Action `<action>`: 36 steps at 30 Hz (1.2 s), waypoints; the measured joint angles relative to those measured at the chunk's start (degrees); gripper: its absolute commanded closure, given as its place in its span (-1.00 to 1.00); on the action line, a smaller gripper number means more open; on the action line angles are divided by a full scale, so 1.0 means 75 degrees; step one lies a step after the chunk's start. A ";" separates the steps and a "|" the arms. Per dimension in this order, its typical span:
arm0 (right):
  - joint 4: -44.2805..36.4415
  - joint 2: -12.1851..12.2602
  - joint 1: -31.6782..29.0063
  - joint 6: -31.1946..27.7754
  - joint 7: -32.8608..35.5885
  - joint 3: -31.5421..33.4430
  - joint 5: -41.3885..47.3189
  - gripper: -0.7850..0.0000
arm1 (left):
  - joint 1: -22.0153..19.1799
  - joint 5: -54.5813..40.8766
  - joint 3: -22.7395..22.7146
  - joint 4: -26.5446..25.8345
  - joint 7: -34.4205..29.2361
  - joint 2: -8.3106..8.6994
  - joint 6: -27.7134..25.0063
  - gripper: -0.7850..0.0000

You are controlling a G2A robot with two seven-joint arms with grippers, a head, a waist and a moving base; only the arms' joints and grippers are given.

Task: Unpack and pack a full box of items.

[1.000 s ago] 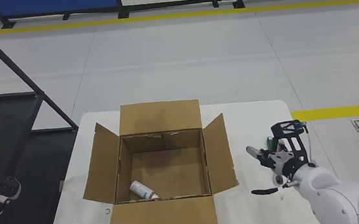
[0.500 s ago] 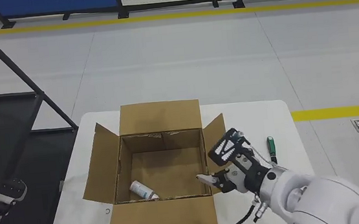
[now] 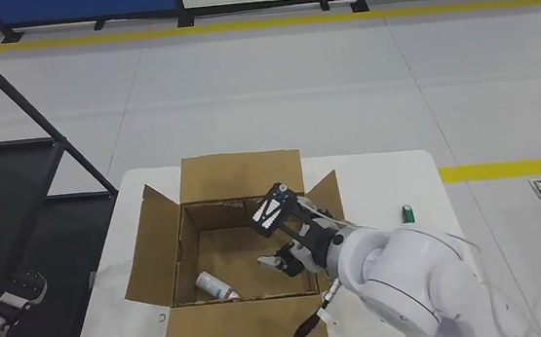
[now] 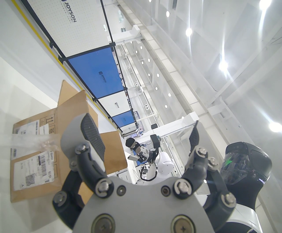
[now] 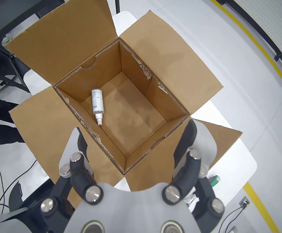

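The open cardboard box [image 3: 241, 176] stands in the middle of the white table [image 3: 379, 173], all flaps folded out. A white spray bottle [image 3: 216, 286] lies on its floor in the near-left corner, also visible in the right wrist view [image 5: 97, 103]. My right gripper [image 3: 275, 235] hovers open over the box's right half and holds nothing; its view looks straight down into the box [image 5: 167, 64] between its fingers [image 5: 187, 136]. My left gripper [image 4: 141, 132] is open and empty, low at the table's left, pointing upward past the box's labelled outer wall [image 4: 33, 158].
A green-handled tool [image 3: 408, 213] lies on the table right of the box, also seen past the right flap [image 5: 214, 179]. A black frame [image 3: 10, 105] stands left of the table. Bare table lies right of the box.
My right gripper has swung left from beside the green-handled tool to above the box opening. The tool stays on the table. The bottle has not moved.
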 measured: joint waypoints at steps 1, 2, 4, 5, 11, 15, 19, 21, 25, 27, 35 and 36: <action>0.0000 0.0000 0.0000 0.0000 0.0000 0.0000 0.0000 -1.00 | 0.0000 0.0000 0.0000 0.0000 0.0000 0.0000 0.0000 -1.00; 0.0000 0.0000 0.0000 0.0000 0.0000 0.0000 0.0000 -1.00 | 0.0000 0.0000 0.0000 0.0000 0.0000 0.0000 0.0000 -1.00; 0.0025 -0.0002 -0.0015 -0.0016 -0.0021 -0.0006 0.0019 -1.00 | 0.0000 0.0000 0.0000 0.0000 0.0000 0.0000 0.0000 -1.00; 0.0130 -0.0010 -0.0044 -0.0072 -0.0117 -0.0022 0.0101 -1.00 | 0.0000 0.0000 0.0000 0.0000 0.0000 0.0000 0.0000 -1.00; 0.1825 -0.0296 0.1066 -0.0605 -0.0693 -0.0832 0.0958 -1.00 | -0.0151 0.0180 0.0027 -0.0108 0.0129 0.0032 0.0181 -1.00; 0.3553 -0.0736 0.2375 -0.0664 -0.0651 -0.1783 0.1881 -1.00 | -0.0456 0.0026 -0.0063 0.0089 0.0100 0.0089 0.0405 -1.00; 0.5289 -0.1263 0.3421 -0.0629 -0.0919 -0.2666 0.2709 -1.00 | -0.0838 -0.0044 -0.0128 0.0374 0.0140 0.0163 0.0678 -1.00; 0.6118 -0.1586 0.3807 -0.0631 -0.1171 -0.3154 0.3025 -1.00 | -0.1061 0.0020 -0.0141 0.0522 0.0163 0.0209 0.0787 -1.00; 0.7503 -0.2183 0.4225 -0.0764 -0.1703 -0.3870 0.3561 -1.00 | -0.1424 0.0097 -0.0149 0.0737 0.0227 0.0288 0.0977 -1.00; 0.8123 -0.2491 0.4356 -0.0968 -0.1843 -0.4175 0.3817 -1.00 | -0.1550 0.0148 -0.0151 0.0816 0.0239 0.0322 0.1036 -1.00; 0.9477 -0.3126 0.4723 -0.1443 -0.1760 -0.4685 0.4013 -1.00 | -0.1645 0.0354 -0.0091 0.0908 0.0155 0.0382 0.1233 -1.00; 0.9463 -0.3121 0.4719 -0.1439 -0.1762 -0.4680 0.4014 -1.00 | -0.1645 0.0351 -0.0092 0.0908 0.0156 0.0382 0.1231 -1.00</action>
